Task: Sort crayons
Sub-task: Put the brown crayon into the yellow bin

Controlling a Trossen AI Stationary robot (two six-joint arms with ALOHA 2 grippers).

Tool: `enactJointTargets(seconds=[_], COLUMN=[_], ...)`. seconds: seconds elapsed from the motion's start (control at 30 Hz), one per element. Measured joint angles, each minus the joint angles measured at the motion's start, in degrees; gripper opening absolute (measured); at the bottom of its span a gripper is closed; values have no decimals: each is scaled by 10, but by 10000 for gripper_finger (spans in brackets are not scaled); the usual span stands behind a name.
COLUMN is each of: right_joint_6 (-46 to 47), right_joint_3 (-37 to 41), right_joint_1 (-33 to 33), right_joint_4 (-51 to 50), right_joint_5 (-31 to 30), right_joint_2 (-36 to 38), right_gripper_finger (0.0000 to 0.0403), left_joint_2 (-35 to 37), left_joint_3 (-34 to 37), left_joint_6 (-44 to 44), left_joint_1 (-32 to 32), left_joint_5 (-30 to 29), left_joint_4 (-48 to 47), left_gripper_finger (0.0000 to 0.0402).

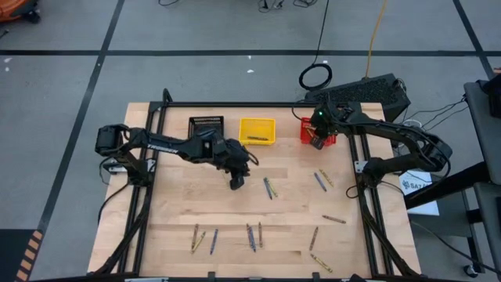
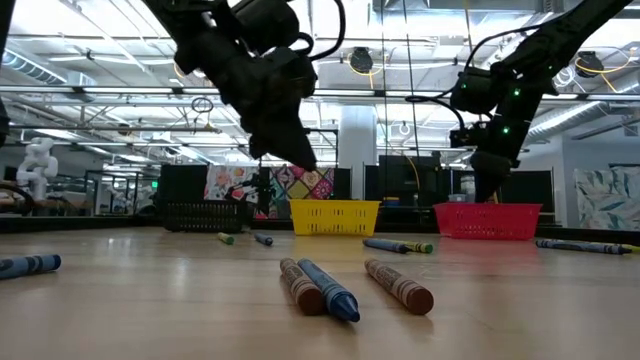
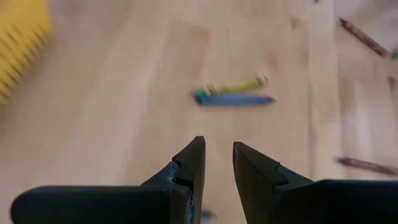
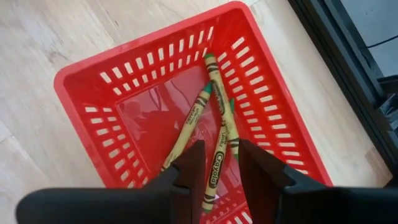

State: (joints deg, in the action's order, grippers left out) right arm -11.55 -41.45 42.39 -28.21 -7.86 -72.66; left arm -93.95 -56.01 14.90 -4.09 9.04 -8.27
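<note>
Right end effector [image 4: 216, 163] pointing down, fingers parted, empty. Left end effector [image 3: 217, 163] mid-table, fingers parted.

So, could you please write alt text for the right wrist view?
The right gripper hangs open over a red basket holding three yellow-olive crayons, on a pale wooden table.

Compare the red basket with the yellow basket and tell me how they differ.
The red basket sits at the table's far right edge; the yellow basket sits nearer the middle of the far edge. The red basket holds three yellow-green crayons; the yellow basket shows one crayon. The right gripper hangs over the red basket, jaws parted; no gripper is over the yellow basket. Both are small slotted plastic baskets.
</note>
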Motion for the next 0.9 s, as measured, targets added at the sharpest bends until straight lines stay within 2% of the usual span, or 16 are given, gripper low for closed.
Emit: enactJointTargets(seconds=[0.17, 0.3, 0.5, 0.63, 0.77, 0.9], right_joint_6=[6, 19, 19, 19, 16, 12], right_joint_3=[0, 0, 0, 0, 0, 0], right_joint_1=[0, -1, -1, -1, -1, -1], right_joint_4=[-6, -4, -4, -8, -8, -8], right_joint_5=[0, -1, -1, -1, -1, -18], right_joint_2=[0, 0, 0, 0, 0, 0], right_gripper_finger=[84, 84, 84, 84, 84, 84], left_joint_2=[0, 0, 0, 0, 0, 0], left_joint_3=[0, 0, 0, 0, 0, 0], left_joint_6=[78, 132, 217, 311, 388, 474], left_joint_1=[50, 89, 112, 140, 179, 225], left_joint_5=[-3, -42, -44, -44, -44, -44], left_joint_4=[-67, -133, -256, -330, -373, -375], left_gripper_finger=[87, 87, 87, 87, 87, 87])
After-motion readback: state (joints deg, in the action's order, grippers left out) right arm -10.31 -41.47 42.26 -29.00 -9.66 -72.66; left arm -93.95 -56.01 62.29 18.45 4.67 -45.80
